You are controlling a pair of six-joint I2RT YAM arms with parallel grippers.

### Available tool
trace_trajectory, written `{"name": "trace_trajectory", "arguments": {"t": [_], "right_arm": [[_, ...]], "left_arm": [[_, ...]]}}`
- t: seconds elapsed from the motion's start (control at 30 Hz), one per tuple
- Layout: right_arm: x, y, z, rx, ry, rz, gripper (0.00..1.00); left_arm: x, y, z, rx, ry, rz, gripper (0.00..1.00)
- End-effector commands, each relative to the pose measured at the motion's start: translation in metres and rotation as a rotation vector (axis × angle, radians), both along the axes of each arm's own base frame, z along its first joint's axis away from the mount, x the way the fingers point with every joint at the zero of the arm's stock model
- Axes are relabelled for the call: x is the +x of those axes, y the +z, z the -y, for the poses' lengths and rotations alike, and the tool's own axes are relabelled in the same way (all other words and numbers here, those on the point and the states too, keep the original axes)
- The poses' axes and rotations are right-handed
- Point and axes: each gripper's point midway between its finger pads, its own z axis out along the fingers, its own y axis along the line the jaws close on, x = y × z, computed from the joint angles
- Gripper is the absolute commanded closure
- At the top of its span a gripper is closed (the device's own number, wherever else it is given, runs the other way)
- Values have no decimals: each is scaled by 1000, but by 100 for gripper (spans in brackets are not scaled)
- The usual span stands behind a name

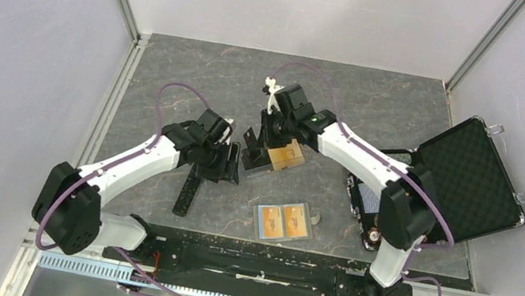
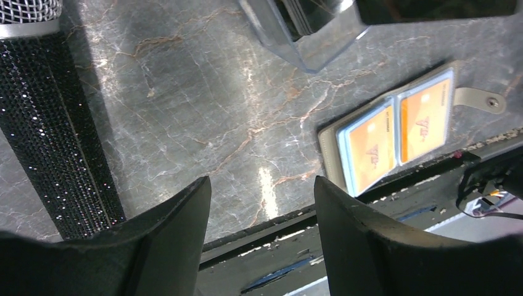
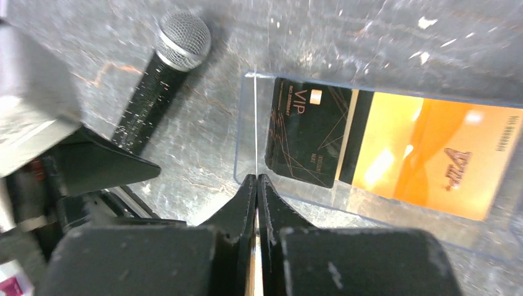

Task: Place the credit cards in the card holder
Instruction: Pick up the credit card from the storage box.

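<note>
The right tool (image 3: 256, 178) is clenched on a thin card above a clear plastic box (image 3: 249, 123). The left tool (image 2: 262, 185) hangs released over the grey marbled desk (image 2: 185, 92).

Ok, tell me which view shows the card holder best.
The left wrist view. There the card holder lies open and large, with its pale blue inside, two orange cards and tab all clear. The top external view shows the card holder whole but small, with little detail. The right wrist view does not show it.
</note>
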Motion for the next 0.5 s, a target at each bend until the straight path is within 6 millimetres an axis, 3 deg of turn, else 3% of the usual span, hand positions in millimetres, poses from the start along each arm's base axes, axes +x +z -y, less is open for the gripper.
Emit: {"name": "trace_trajectory", "arguments": {"t": [0.0,0.47], "right_arm": [[11,50,18,65,-69,117,100],[-29,78,83,363,-133,39,100]], "left_arm": [[8,32,21,-136,6,68,31],[19,109,90,-714,-33,190,29]]}}
